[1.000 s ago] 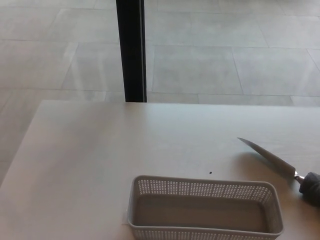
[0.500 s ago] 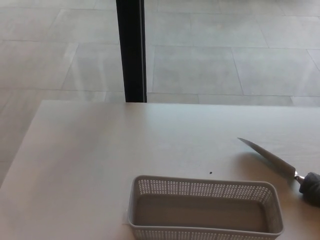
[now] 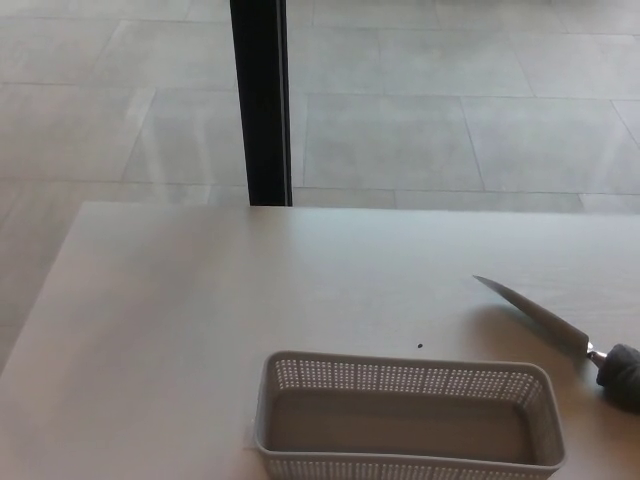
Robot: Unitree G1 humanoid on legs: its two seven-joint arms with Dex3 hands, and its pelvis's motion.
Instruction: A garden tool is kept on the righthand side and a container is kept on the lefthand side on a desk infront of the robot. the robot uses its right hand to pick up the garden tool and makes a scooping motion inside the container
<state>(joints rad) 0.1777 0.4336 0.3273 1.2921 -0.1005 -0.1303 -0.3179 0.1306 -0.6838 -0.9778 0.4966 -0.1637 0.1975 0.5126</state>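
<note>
A garden tool [image 3: 545, 322] lies on the pale desk [image 3: 250, 290] at the right, its narrow metal blade pointing up-left and its dark grey handle [image 3: 620, 373] running off the right edge. A grey perforated basket [image 3: 405, 418] stands at the bottom centre, to the tool's left, and looks empty inside. Neither of my hands shows in the head view.
A black vertical post [image 3: 260, 100] rises behind the desk's far edge. Beyond it lies a grey tiled floor [image 3: 450, 110]. A tiny dark speck [image 3: 420, 347] sits on the desk just behind the basket.
</note>
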